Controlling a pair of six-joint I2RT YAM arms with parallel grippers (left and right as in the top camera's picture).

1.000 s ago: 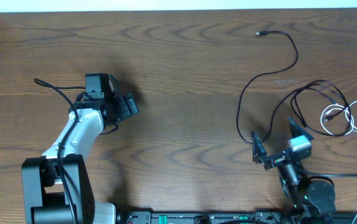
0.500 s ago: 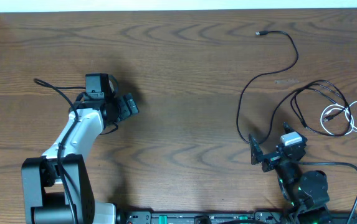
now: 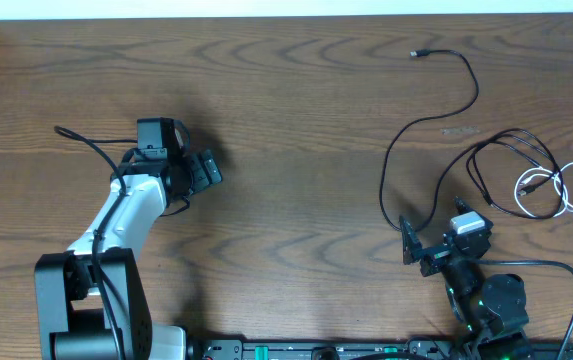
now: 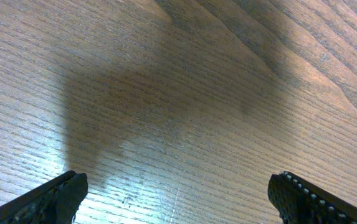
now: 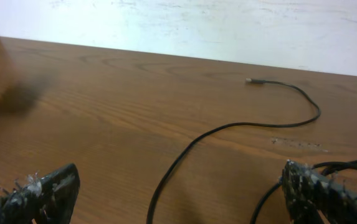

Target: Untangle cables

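Observation:
Cables lie on the right half of the table. A long black cable (image 3: 474,88) runs from its plug (image 3: 418,53) in a curve down to my right gripper (image 3: 434,228). The same black cable (image 3: 506,150) loops against a white cable (image 3: 556,186) at the right edge. My right gripper (image 5: 178,202) is open well above the wood, and the long black cable (image 5: 228,127) lies below its fingers (image 5: 44,193) untouched. My left gripper (image 3: 206,168) is far left and open (image 4: 178,202) over bare wood.
The wooden table (image 3: 296,90) ends at a white strip along the far edge. The left arm's own black wire (image 3: 76,137) sticks out to its left. The arm bases stand at the near edge (image 3: 296,350).
The right gripper has come down a little and turned, then stopped. The left arm and the cables have not moved.

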